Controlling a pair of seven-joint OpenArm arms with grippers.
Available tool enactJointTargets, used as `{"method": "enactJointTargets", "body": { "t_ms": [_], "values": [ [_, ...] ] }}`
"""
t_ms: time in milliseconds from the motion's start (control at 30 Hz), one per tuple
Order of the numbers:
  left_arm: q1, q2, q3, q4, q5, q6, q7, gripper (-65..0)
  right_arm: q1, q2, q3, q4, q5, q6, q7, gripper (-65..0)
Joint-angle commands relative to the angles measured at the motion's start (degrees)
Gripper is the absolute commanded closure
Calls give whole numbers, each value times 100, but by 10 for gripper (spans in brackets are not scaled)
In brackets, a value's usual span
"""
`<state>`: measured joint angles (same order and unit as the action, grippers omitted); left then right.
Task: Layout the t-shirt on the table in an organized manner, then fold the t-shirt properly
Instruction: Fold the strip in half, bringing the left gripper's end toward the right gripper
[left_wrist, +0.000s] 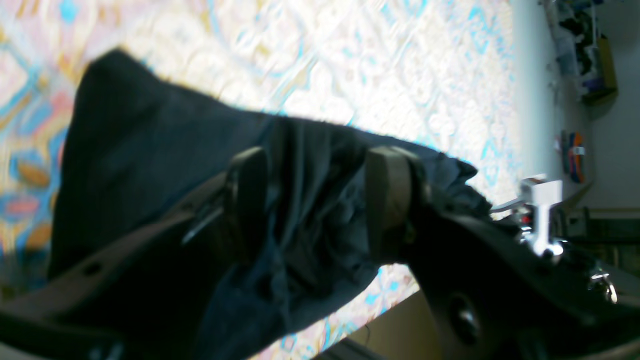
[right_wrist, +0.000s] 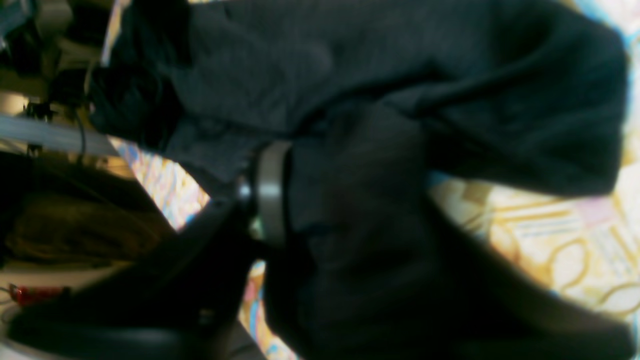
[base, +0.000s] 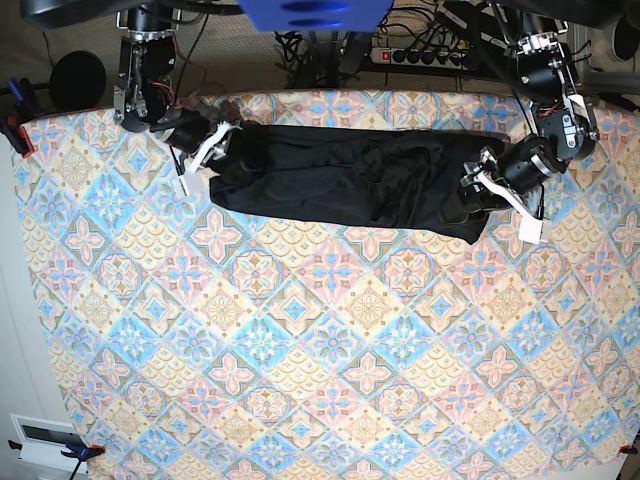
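One t-shirt (base: 350, 180); two end effectors (base: 222, 145) (base: 475, 190); one table (base: 300, 360)

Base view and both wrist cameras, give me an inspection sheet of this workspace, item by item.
Surface: table covered with a pastel diamond-tile cloth, mostly bare.
Job's things: black t-shirt stretched into a long bunched band near the far edge, wrinkled, not laid out flat, not folded.
Clutter: nothing seen on the table.
Grippers: left gripper has cloth bunched between spread fingers, a firm grip cannot be told; right gripper is at the shirt's other end, one finger showing, the other buried in cloth.
Cables: tangle of wires and a power strip beyond the far edge.
Surroundings: clamps at the table's edges; the wrist views show blurred shelving and floor.
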<state>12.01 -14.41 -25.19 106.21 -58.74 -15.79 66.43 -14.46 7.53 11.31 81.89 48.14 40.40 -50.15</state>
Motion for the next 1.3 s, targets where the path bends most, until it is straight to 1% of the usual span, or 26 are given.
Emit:
{"method": "enactJointTargets", "body": {
  "t_ms": [0, 67, 100, 167, 267, 367, 500, 600, 733, 800, 900, 1033, 1133, 1200, 1267],
  "values": [
    [-27, -49, -35, 108, -108, -25, -81, -307, -35, 43, 16, 27, -133, -40, -238, -110],
    [-80, -49, -44, 108, -108, -25, -81, -307, -18, 43, 69, 27, -133, -40, -229, -8],
    [-98, -49, -44, 100, -100, -25, -81, -307, 44, 43, 174, 27, -133, -40, -229, 0],
    [-142, -49, -44, 91, -91, -25, -81, -307, 79, 43, 438, 27, -133, -40, -246, -19],
    [-142, -49, -44, 91, -91, -16, -81, -307, 79, 43, 728, 27, -133, -40, -246, -2],
    [-142, -57, -44, 91, -82, -16, -81, -307, 88, 69, 1018, 27, -133, -40, -238, 0],
    [-142, -93, -44, 91, -73, -16, -81, -307, 474, 113, 1405, 0, -133, -40, -273, 0],
    [-133, -101, -35, 91, -64, -16, -46, -307, 668, 438, 1528, -44, -133, -40, -264, 0],
    [-89, -101, 0, 82, -29, -16, -46, -307, 729, 684, 1678, -44, -133, -40, -264, 0],
    [-89, -75, 79, 29, 138, -16, -37, -307, 729, 799, 1739, -17, -133, -40, -264, 0],
    [-89, -84, 607, -138, 516, -16, -63, -307, 712, 931, 1730, 79, -124, -40, -264, 0],
    [-142, -40, 1293, -498, 1017, -16, -151, -307, 685, 931, 1686, 510, -124, -40, -273, 0],
    [-142, 92, 1679, -903, 1219, -16, -749, -307, 685, 904, 1616, 976, -124, -40, -273, 0],
    [-150, 127, 1978, -1122, 1360, -8, -1127, -307, 685, 904, 1308, 1284, -124, -40, -273, 0],
    [-221, 189, 2339, -1333, 1509, 1, -1356, -307, 694, 895, 1001, 1627, -124, -40, -246, 0]
  ]
}}
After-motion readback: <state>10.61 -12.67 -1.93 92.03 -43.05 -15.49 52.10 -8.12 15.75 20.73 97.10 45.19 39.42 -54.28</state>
